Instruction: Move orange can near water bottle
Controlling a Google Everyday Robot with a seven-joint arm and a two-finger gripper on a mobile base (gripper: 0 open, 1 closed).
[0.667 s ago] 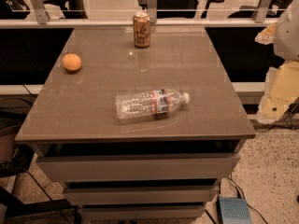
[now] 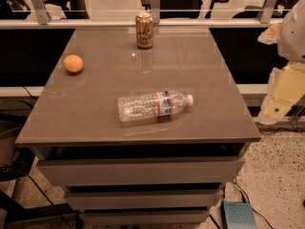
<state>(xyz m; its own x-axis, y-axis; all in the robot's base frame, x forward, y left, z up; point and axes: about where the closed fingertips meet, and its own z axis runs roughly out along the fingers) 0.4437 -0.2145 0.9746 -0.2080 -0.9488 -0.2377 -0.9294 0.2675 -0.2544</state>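
Observation:
The orange can (image 2: 144, 30) stands upright at the far edge of the grey-brown table (image 2: 95, 123), near the middle. The water bottle (image 2: 155, 106) lies on its side near the table's front centre, with its white cap pointing right. The can and the bottle are well apart. My gripper (image 2: 282, 97) shows as cream and white arm parts at the right edge of the camera view. It is off the table's right side, higher than the bottle, and touches nothing.
A round orange fruit (image 2: 73, 63) sits at the table's left side. Drawers (image 2: 138, 171) are below the tabletop. A rail with glass panels (image 2: 95, 24) runs behind the table. A blue box (image 2: 238, 216) lies on the floor at the front right.

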